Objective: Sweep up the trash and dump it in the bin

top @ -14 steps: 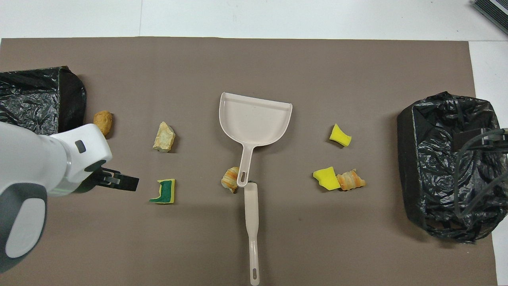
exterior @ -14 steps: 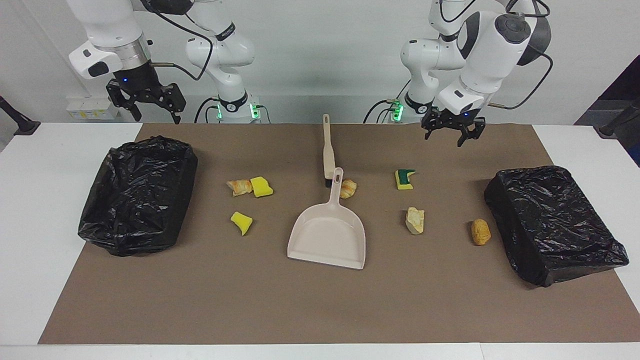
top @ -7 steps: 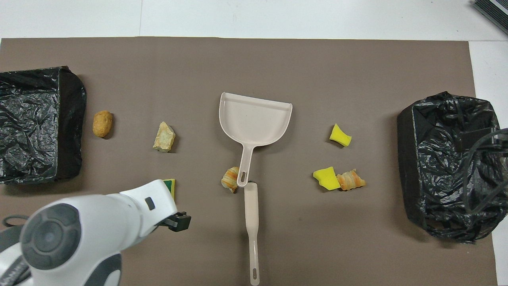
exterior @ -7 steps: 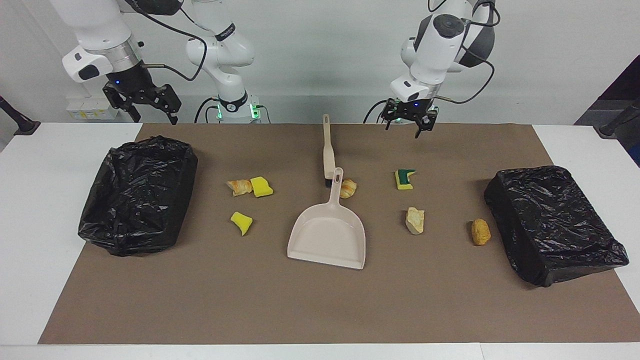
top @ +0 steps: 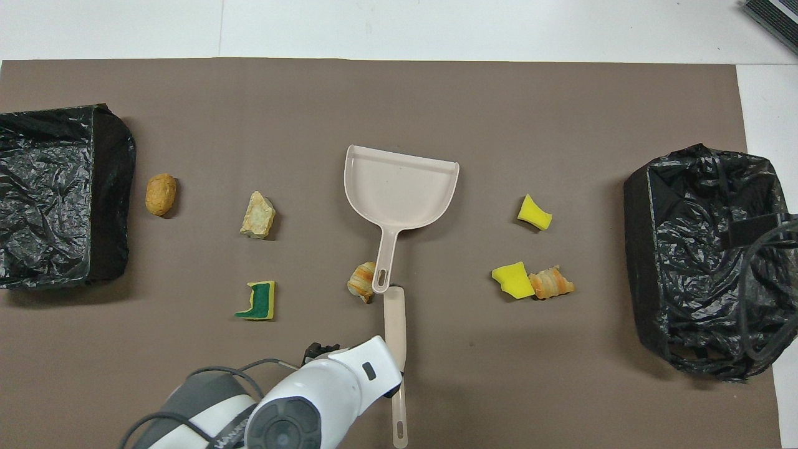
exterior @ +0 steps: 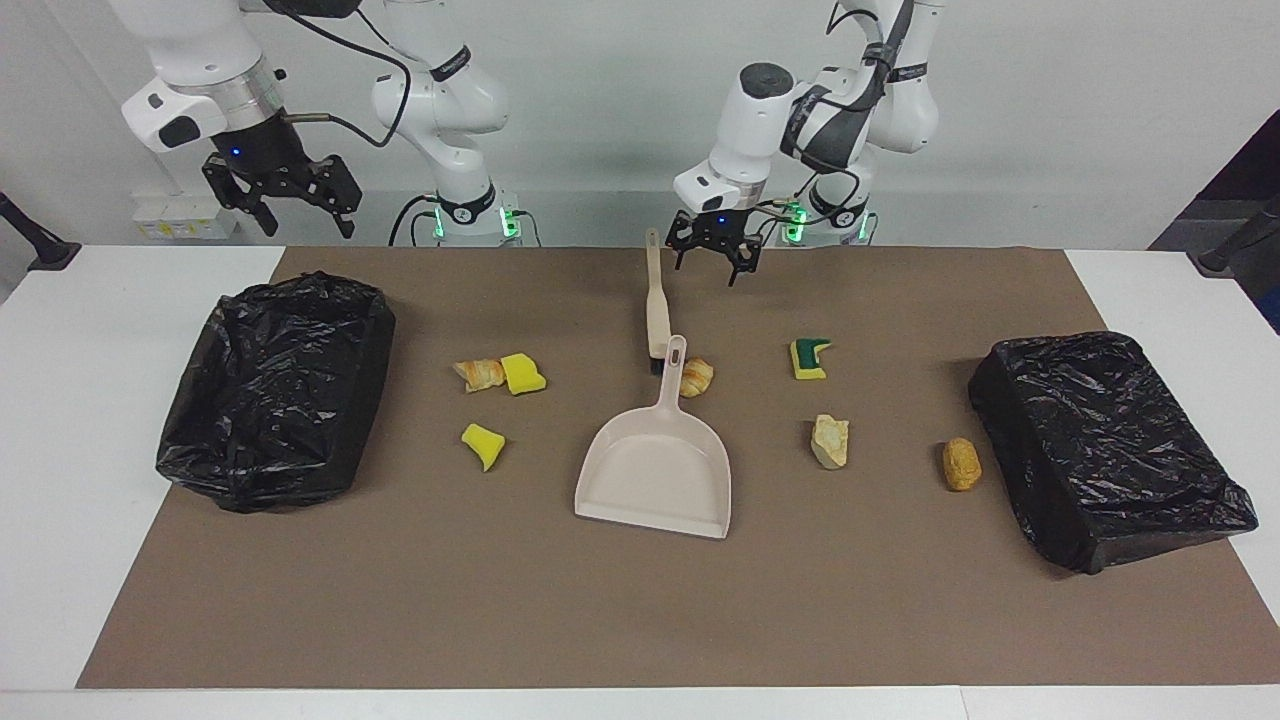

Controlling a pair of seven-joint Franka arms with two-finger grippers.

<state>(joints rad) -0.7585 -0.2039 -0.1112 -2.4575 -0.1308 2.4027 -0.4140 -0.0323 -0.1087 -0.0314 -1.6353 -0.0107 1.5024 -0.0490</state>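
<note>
Your left gripper (exterior: pixel 715 262), fingers wide and empty, is hovering beside the brush (exterior: pixel 655 305) handle — a skewed descent risks knocking it into the croissant chunk (exterior: pixel 696 377) touching the dustpan (exterior: pixel 655 480); the other trash is lying scattered between both bins. Your right gripper (exterior: pixel 280 195) is waiting, fingers wide.

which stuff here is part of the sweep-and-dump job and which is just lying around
Part of the job:
- trash: seven bits, such as the green-layered sponge and the croissant chunk by the dustpan handle
- brush
- dustpan
- bin and second bin, both lined in black
- left gripper, jaws open, over the brush handle

Just there:
- brown mat
- right gripper, waiting
</note>
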